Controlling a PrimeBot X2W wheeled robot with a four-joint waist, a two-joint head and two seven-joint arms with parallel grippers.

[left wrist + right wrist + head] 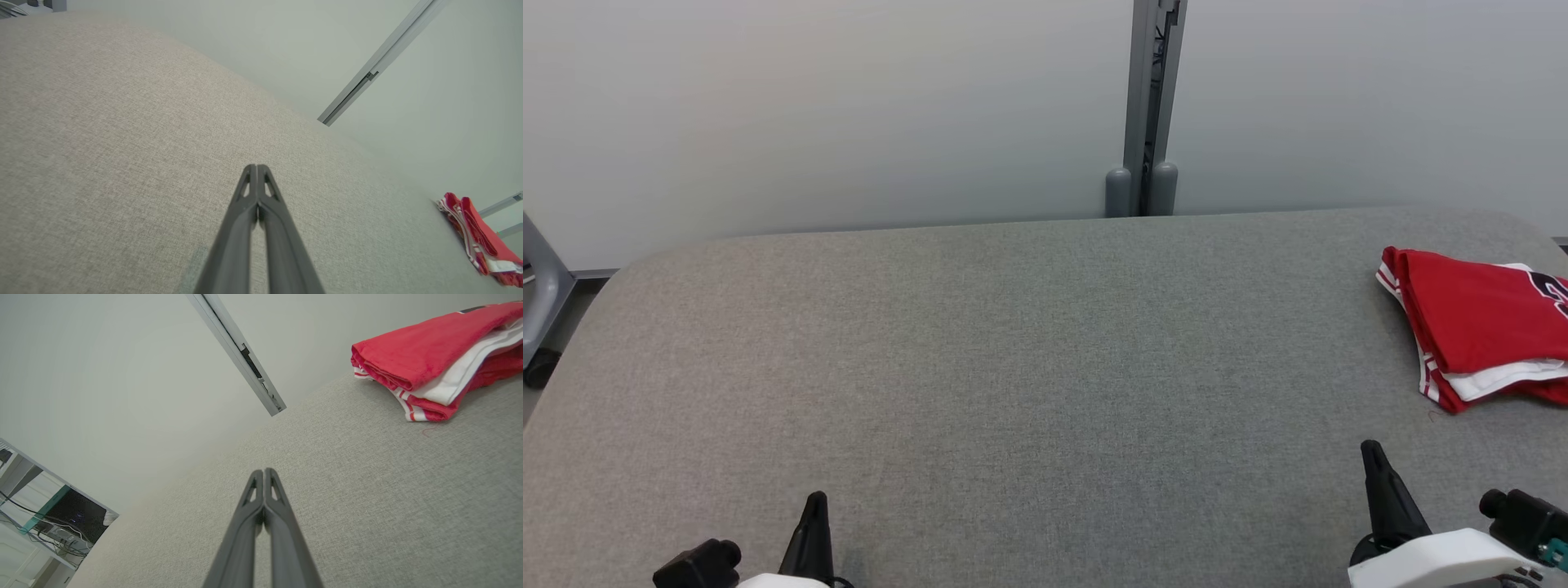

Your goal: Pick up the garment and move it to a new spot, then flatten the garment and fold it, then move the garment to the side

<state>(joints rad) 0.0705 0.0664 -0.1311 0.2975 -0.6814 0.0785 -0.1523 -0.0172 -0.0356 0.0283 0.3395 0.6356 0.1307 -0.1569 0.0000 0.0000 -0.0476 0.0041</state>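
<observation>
The garment [1478, 327] is a folded red jersey with white trim, lying at the far right of the grey table [1013, 367] and cut off by the picture's edge. It also appears at the lower right of the left wrist view as the garment [478, 234], and at the upper right of the right wrist view as the garment [429, 359]. My left gripper [815, 500] is low at the near left edge, shut and empty, its left gripper [256, 167] tips pressed together. My right gripper [1372, 447] sits near the front right, just short of the garment, and the right gripper [264, 471] is shut on nothing.
A pale wall with a vertical grey post [1150, 106] stands behind the table. A grey stand with a wheel [541, 327] is at the far left. Shelving with cables [49, 522] shows off the table in the right wrist view.
</observation>
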